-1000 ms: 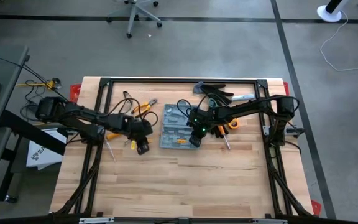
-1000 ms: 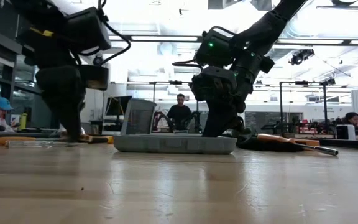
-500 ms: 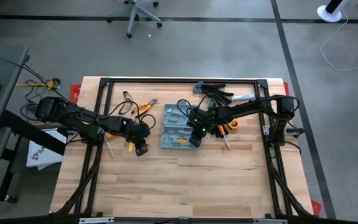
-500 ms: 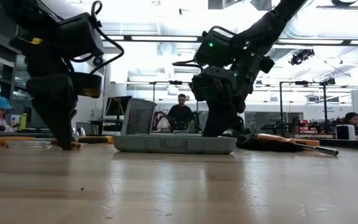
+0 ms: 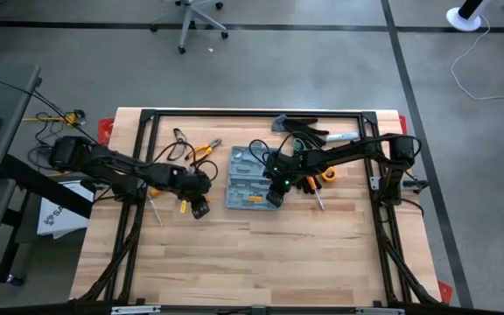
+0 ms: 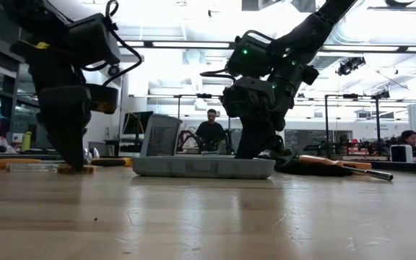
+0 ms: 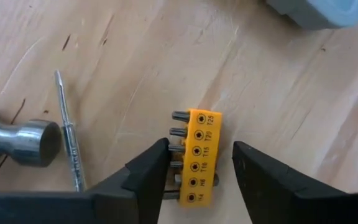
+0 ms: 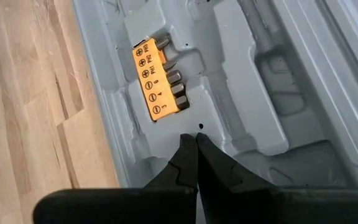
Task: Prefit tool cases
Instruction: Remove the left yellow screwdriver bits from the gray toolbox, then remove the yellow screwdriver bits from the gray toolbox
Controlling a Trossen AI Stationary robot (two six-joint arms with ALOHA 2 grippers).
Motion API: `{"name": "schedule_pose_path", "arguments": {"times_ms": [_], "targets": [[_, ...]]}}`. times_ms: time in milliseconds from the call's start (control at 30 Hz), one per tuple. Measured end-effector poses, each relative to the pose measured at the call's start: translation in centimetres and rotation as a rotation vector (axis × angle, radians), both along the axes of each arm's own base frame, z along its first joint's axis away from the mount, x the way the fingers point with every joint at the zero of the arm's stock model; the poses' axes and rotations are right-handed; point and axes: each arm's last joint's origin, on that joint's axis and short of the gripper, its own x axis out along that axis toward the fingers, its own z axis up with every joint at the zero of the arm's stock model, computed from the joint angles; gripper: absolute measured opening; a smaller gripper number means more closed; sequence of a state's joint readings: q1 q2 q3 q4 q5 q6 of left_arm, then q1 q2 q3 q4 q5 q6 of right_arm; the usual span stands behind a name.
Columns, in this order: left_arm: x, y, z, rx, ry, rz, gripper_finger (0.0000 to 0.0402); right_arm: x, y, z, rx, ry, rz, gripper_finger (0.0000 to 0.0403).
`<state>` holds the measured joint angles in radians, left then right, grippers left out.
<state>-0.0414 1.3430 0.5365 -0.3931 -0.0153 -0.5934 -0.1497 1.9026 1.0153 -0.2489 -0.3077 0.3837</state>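
**Left end effector open over a bit holder, right one closed inside the case**

I have the wooden counter (image 5: pixel 261 254) filling my overhead picture, with a black frame round its edge. Both dark arms reach in toward the middle, the left arm from nine o'clock and the right arm from three o'clock.

The tool case (image 5: pixel 250 182) lies open and flat just past the counter's centre toward twelve o'clock, grey-blue, its moulded tray facing up. In the level view it shows as a low grey tray (image 6: pixel 202 167) with its lid standing up at the back.

My right end effector (image 8: pixel 196 151) hangs over the case's three o'clock side, fingers pressed together with nothing between them, their tips just above the moulded tray. Right beside them an orange bit holder (image 8: pixel 156 79) sits in its recess in the case.

My left end effector (image 7: pixel 201 167) is down at the counter, at nine o'clock from the case and a little apart from it. Its fingers stand apart on either side of a yellow bit holder (image 7: pixel 200 155) that lies on the wood; I cannot tell whether either finger touches it. In the wrist view a thin screwdriver shaft (image 7: pixel 68 140) lies near the holder, and a steel hammer head (image 7: pixel 18 142) lies beside that.

Loose tools sit at the counter's twelve o'clock side, among them orange-handled pliers (image 5: pixel 198 150).
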Motion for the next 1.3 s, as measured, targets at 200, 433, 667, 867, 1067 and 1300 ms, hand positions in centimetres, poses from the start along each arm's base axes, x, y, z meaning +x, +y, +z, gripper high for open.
{"name": "schedule_pose_path", "arguments": {"times_ms": [200, 433, 667, 867, 1067, 1300], "targets": [[0.6, 0.0, 1.9, 0.015, -0.089, 0.003, 0.0154, 0.0, 0.0, 0.0, 0.000, -0.001, 0.000, 0.0000], [2.9, 0.0, 4.3, 0.083, -0.283, -0.098, 0.0148, 0.1, 0.0, 0.0, -0.001, -0.011, -0.001, 0.0000], [6.4, 0.4, 4.9, 0.218, -0.344, -0.225, 0.0148, 0.2, -0.1, 0.1, -0.004, -0.024, -0.014, 0.0000], [10.5, 1.0, 4.2, 0.269, -0.352, -0.374, 0.0148, 0.3, -0.1, 0.1, 0.000, -0.032, -0.036, 0.0000], [13.9, 1.6, 2.7, 0.264, -0.307, -0.557, 0.0148, 0.3, -0.1, 0.1, 0.007, -0.030, -0.043, 0.0000], [15.0, 1.8, 0.7, 0.282, -0.138, -0.722, 0.0148, 0.3, -0.1, 0.1, 0.010, -0.030, -0.040, 0.0000]]}}
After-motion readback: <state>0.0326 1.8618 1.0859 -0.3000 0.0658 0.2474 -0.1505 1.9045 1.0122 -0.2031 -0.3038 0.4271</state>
